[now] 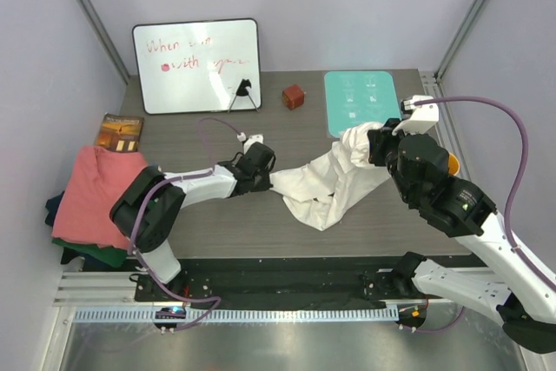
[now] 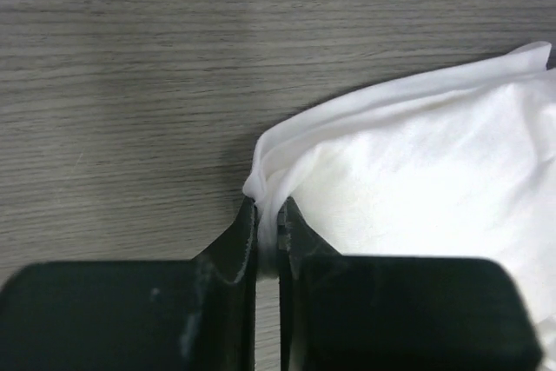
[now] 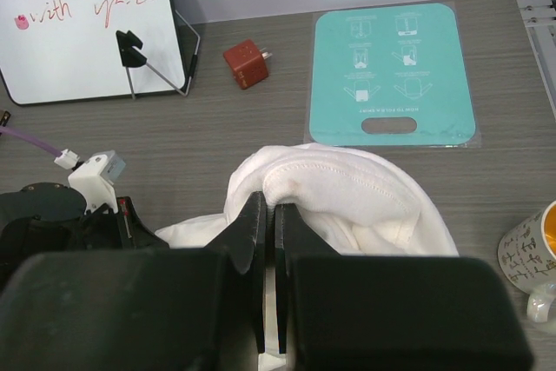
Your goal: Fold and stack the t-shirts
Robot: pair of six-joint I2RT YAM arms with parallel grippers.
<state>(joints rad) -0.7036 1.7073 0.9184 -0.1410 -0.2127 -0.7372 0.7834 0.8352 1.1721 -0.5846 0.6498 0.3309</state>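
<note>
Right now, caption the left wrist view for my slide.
Left gripper pinching white shirt edge on the table.

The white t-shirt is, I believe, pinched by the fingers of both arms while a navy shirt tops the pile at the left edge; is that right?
Not quite: the top external view shows the salmon-pink shirt topping that pile, not a navy one. The white t-shirt is indeed pinched by the left fingers and the right fingers.
</note>
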